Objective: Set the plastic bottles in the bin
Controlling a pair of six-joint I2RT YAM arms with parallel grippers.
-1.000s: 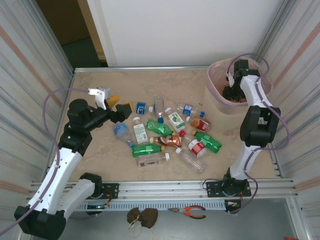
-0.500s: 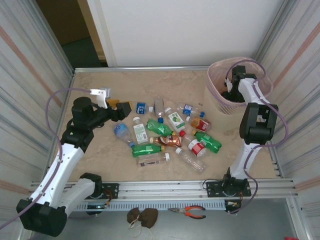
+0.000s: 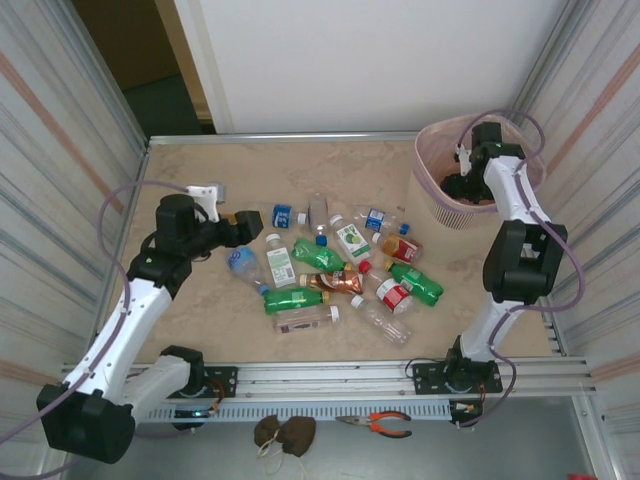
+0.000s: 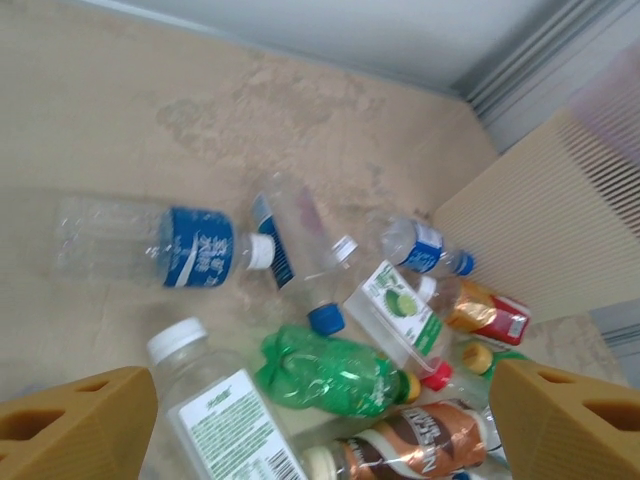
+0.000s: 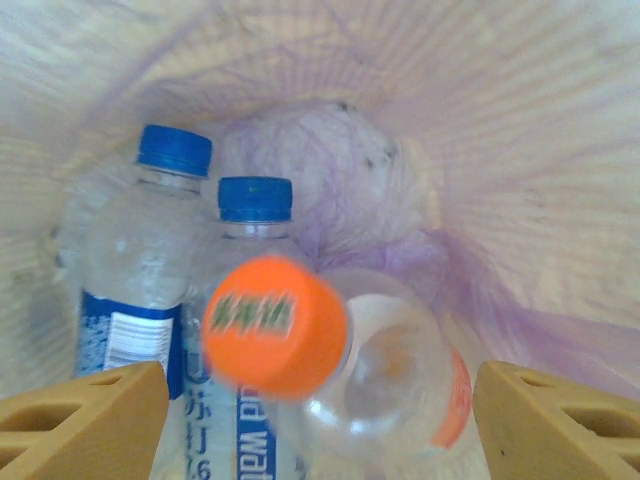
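While the right arm reaches over the rim of the bin [image 3: 432,190] at the far right corner of the table [image 3: 200,300], the right gripper [image 3: 463,186] hangs inside it, its fingers [image 5: 85,420] spread wide at the bottom corners of the wrist view and touching nothing. Below them, against the pink bag [image 5: 400,200] that lines the bin, stand two blue-capped bottles [image 5: 255,198], and beside these is a clear orange-capped bottle [image 5: 275,325], which is blurred, so whether it rests on the others or hangs free I cannot tell. On the left, the left gripper [image 3: 244,222] hovers at the left edge of the scattered plastic bottles [image 3: 318,257], which lie in a loose cluster mid-table, apart from the bin. Its fingers [image 4: 75,425] are likewise far apart and hold nothing. Between them in the wrist view lie a white-capped bottle [image 4: 225,415] with a green-printed label, a crumpled green bottle [image 4: 330,372] just beside it, and a brown-labelled bottle [image 4: 400,445] near the bottom edge. Farther off are a clear blue-labelled bottle [image 4: 190,245] on its side and a red-labelled bottle [image 4: 487,312] near the bin's beige ribbed wall.
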